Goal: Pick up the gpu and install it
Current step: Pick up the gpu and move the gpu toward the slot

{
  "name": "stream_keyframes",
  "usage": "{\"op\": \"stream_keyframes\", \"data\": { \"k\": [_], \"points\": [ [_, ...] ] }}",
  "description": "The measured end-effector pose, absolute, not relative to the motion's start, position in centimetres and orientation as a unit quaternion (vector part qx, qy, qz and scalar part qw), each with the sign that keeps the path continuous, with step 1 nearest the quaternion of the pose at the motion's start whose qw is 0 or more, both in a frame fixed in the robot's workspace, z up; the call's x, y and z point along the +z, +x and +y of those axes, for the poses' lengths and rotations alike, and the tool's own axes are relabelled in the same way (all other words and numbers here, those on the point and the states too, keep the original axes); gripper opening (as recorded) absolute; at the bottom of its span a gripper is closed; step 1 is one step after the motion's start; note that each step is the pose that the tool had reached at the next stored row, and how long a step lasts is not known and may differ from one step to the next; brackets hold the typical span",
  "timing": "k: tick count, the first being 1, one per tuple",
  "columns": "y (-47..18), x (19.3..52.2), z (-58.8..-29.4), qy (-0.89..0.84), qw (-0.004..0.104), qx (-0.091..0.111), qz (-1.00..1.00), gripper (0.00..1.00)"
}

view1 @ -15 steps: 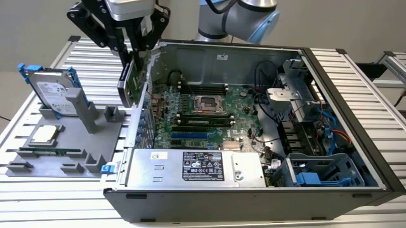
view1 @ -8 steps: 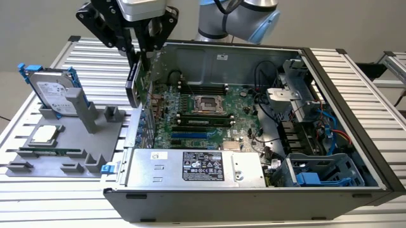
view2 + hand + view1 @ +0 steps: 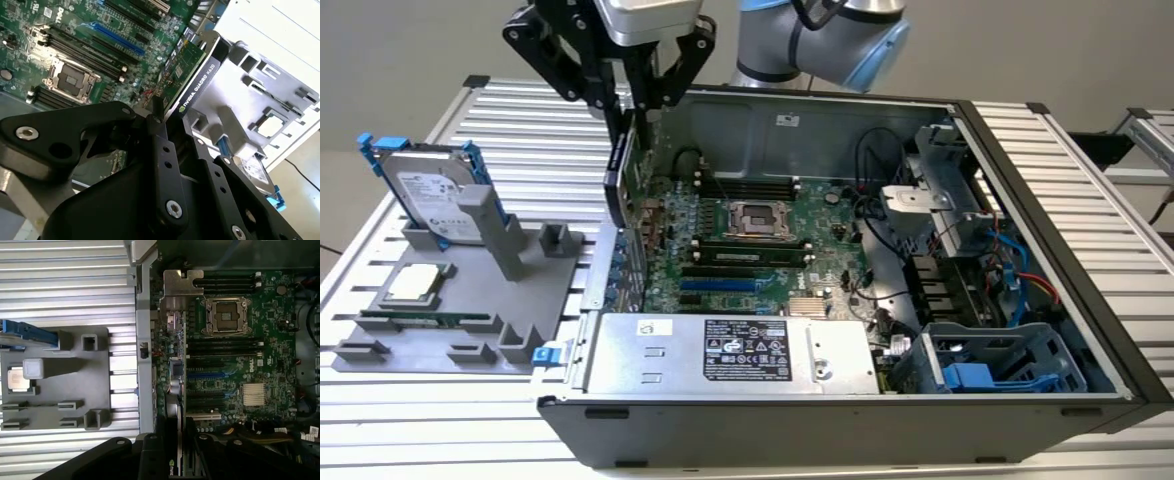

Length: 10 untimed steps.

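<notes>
My gripper [image 3: 624, 100] is shut on the gpu [image 3: 620, 175], a thin green card with a black edge that hangs edge-on and upright. It sits just inside the open computer case's wall [image 3: 600, 270] on the exterior view's left, above the motherboard [image 3: 747, 250]. In the second wrist view the gpu [image 3: 192, 82] sticks out from between the black fingers [image 3: 161, 135] toward the board's slots. The first wrist view shows the gpu [image 3: 178, 375] edge-on with its silver bracket [image 3: 182, 287] at the far end, left of the blue slot [image 3: 207, 374].
A grey fixture tray [image 3: 454, 330] beside the case holds an upright hard drive with blue rails [image 3: 434, 195], a processor chip [image 3: 414, 285] and a memory stick [image 3: 427, 320]. Inside the case are a power supply [image 3: 734, 355], cables and a drive cage [image 3: 1001, 360].
</notes>
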<state>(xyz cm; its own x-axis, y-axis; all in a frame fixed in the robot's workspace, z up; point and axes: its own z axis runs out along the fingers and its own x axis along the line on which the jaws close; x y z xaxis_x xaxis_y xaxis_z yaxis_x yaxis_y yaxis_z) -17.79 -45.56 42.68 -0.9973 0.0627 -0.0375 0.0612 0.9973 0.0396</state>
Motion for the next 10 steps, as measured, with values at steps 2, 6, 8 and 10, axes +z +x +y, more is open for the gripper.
{"op": "stream_keyframes", "data": {
  "k": [2,6,8,10],
  "points": [
    [-17.4,42.7,-45.6,0.031,0.019,0.019,0.999,0.0],
    [-16.8,42.7,-45.6,0.031,0.019,0.019,0.999,0.0],
    [-16.4,42.7,-45.6,0.031,0.019,0.019,0.999,0.0],
    [-16.1,42.7,-45.6,0.031,0.019,0.019,0.999,0.0]
  ]
}}
